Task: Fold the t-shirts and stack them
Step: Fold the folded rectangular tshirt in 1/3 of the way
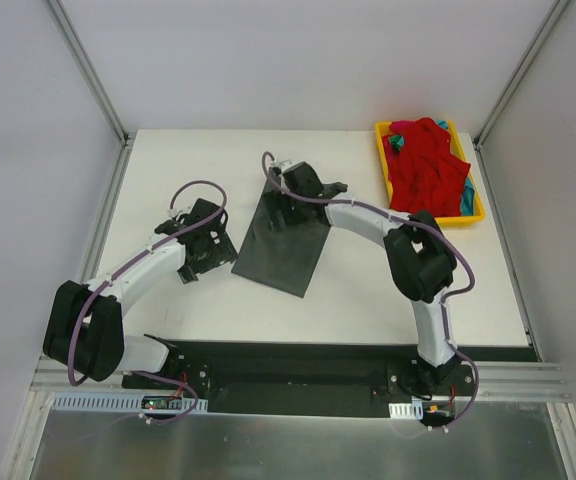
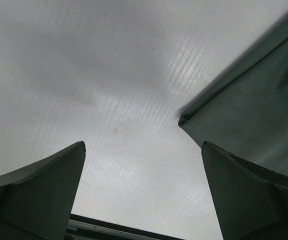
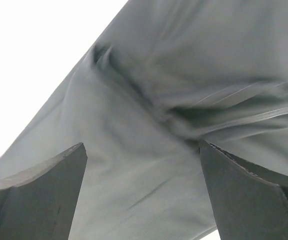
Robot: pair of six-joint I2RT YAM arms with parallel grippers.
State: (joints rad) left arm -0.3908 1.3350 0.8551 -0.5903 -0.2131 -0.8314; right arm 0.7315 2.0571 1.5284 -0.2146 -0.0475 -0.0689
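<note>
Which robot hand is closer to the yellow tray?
Right. The right gripper is over the far end of the grey t-shirt, left of the yellow tray. The left gripper sits beyond the shirt's left edge, farther away.

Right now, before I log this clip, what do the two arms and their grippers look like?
The left arm and right arm have white links with bulky black joints; a purple cable runs along each. The left gripper and right gripper carry dark, wedge-shaped fingers. No markings visible.
</note>
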